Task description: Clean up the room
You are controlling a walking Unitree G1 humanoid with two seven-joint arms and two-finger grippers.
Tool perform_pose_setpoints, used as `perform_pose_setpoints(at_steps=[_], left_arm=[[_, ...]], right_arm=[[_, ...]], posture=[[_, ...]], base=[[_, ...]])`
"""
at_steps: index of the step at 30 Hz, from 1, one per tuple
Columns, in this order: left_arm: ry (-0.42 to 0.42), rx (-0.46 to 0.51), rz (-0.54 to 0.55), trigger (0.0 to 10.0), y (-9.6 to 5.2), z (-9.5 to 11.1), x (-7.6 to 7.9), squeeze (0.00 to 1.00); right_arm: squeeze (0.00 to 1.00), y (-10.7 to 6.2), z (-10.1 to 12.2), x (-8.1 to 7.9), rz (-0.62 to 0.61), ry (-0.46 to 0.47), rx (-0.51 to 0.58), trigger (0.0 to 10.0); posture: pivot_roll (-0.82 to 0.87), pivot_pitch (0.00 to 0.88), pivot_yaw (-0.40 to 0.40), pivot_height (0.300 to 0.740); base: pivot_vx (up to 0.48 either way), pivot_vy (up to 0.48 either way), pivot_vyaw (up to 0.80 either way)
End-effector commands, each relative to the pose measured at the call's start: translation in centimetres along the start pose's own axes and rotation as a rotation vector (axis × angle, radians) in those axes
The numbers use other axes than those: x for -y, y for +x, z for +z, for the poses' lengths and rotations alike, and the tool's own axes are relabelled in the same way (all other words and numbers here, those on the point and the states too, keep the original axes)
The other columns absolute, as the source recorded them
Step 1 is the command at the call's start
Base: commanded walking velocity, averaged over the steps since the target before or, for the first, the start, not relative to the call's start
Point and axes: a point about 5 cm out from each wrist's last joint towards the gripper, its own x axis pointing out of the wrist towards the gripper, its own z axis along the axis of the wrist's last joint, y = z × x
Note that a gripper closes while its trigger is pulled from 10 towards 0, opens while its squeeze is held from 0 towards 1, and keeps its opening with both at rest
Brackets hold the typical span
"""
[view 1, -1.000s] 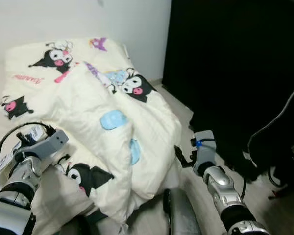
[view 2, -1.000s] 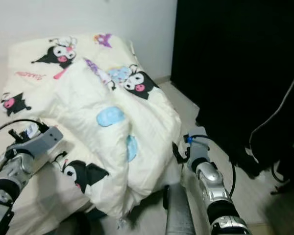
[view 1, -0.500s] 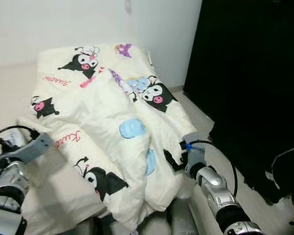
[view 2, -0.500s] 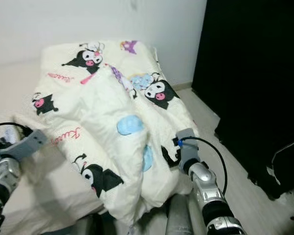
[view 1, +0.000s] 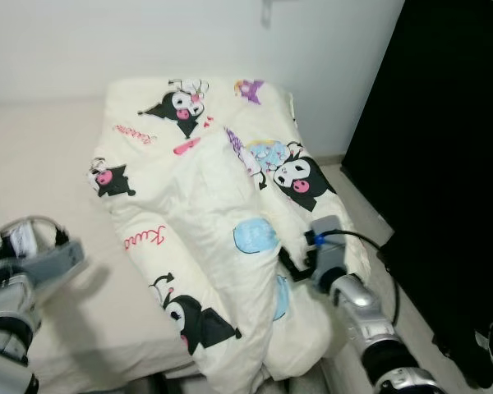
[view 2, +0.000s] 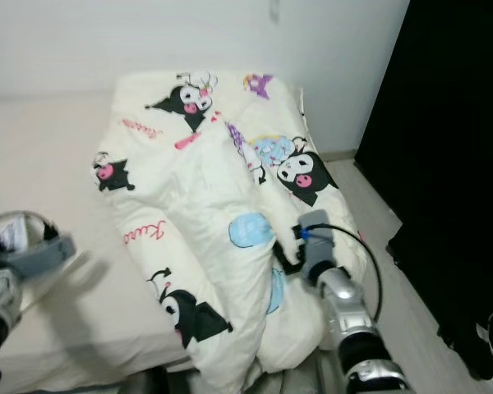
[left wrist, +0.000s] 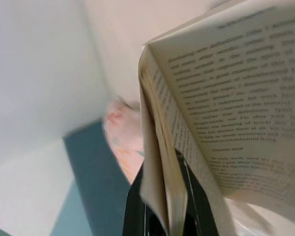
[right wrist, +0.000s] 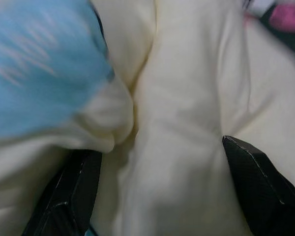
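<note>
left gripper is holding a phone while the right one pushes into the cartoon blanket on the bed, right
Not quite. The left gripper holds an open book with printed pages, not a phone; the left wrist view shows the text plainly. The rest stands: the right gripper is open and pressed into the cartoon blanket on the bed.
</note>
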Motion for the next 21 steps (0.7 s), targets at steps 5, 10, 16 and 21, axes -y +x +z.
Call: perform_pose_setpoints(at_steps=[5, 10, 16, 21], left_arm=[[0.068, 0.065, -0.026, 10.0, -0.5, 2.1, 0.9, 0.00], [0.065, 0.064, -0.031, 10.0, -1.1, 3.3, 1.6, 0.00], [-0.065, 0.038, -0.005, 10.0, -1.2, 4.6, 1.3, 0.00], [-0.043, 0.053, 0.027, 10.0, -1.2, 4.8, 0.9, 0.00]], right_arm=[[0.00, -0.4, -0.8, 0.4, -0.021, 0.018, -0.027, 10.0], [0.00, -0.6, -0.9, 0.3, -0.029, 0.021, -0.029, 10.0], [0.00, -0.8, -1.3, 0.0, -0.034, 0.023, -0.030, 10.0], [0.00, -1.2, -1.6, -0.1, -0.035, 0.026, -0.031, 10.0]], posture=[[-0.14, 0.159, -0.014, 0.481], [-0.16, 0.165, -0.012, 0.481], [-0.18, 0.181, -0.008, 0.481], [-0.20, 0.197, -0.005, 0.481]], base=[[0.000, 0.000, 0.00], [0.000, 0.000, 0.00], [0.000, 0.000, 0.00], [0.000, 0.000, 0.00]])
